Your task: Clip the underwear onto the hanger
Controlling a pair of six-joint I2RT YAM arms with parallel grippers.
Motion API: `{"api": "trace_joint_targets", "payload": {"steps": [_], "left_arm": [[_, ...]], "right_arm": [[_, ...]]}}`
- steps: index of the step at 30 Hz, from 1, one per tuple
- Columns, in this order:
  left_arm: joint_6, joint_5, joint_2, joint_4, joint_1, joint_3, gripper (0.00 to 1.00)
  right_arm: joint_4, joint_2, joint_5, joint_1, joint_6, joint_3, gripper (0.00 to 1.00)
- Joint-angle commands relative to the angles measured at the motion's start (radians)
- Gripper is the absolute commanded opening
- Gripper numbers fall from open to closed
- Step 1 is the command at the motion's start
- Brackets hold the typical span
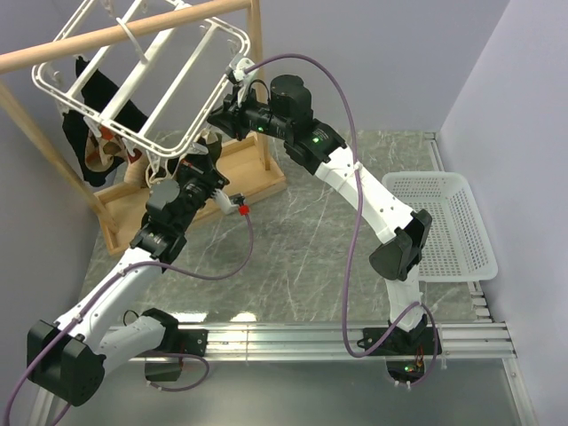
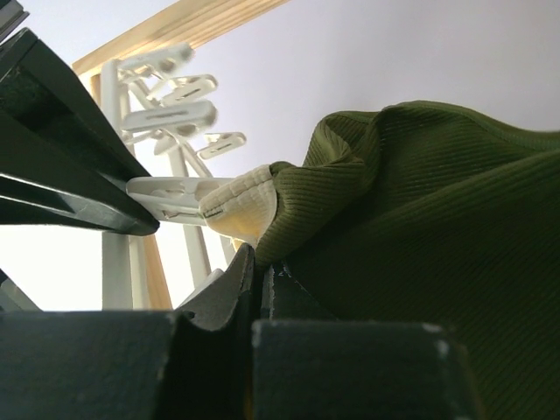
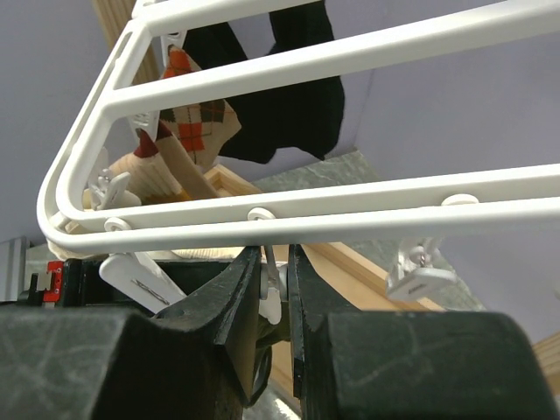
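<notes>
The white hanger (image 1: pixel 146 75) hangs from the wooden rail at the top left. My left gripper (image 1: pixel 206 169) is raised under its near edge. In the left wrist view it (image 2: pixel 260 262) is shut on the olive-green underwear (image 2: pixel 420 236), next to the cream waistband (image 2: pixel 241 206), close to a white clip (image 2: pixel 166 197). The underwear is partly hidden in the top view. My right gripper (image 1: pixel 229 102) is at the hanger's near right edge. In the right wrist view it (image 3: pixel 273 258) is shut on a dangling white clip (image 3: pixel 271 293) just under the frame bar (image 3: pixel 350 214).
A wooden rail stand (image 1: pixel 191 191) holds the hanger. A black garment with tan-red patches (image 1: pixel 98 133) is clipped at its left and also shows in the right wrist view (image 3: pixel 289 105). A white mesh basket (image 1: pixel 448 222) sits at the right of the marble table (image 1: pixel 293 257).
</notes>
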Motion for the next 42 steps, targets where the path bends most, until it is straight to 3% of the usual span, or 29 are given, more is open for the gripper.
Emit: {"api": "trace_joint_targets", "payload": {"steps": [1,14,25,30,42], "left_arm": [[0.024,0.015,0.001,0.091,0.007,0.012,0.0],[0.024,0.038,0.024,0.157,0.019,0.017,0.0],[0.009,0.051,0.035,0.166,0.019,0.022,0.0],[0.001,0.051,0.044,0.168,0.027,0.029,0.0],[-0.004,0.064,0.05,0.172,0.045,0.032,0.0]], "right_arm": [[-0.064,0.023,0.002,-0.009,-0.006,0.03,0.0],[-0.069,0.038,-0.013,-0.006,0.014,0.038,0.0],[-0.05,0.041,0.016,-0.006,0.023,0.036,0.33],[-0.044,0.046,0.019,-0.006,0.022,0.038,0.43],[-0.029,0.046,0.022,-0.006,0.025,0.041,0.47]]}}
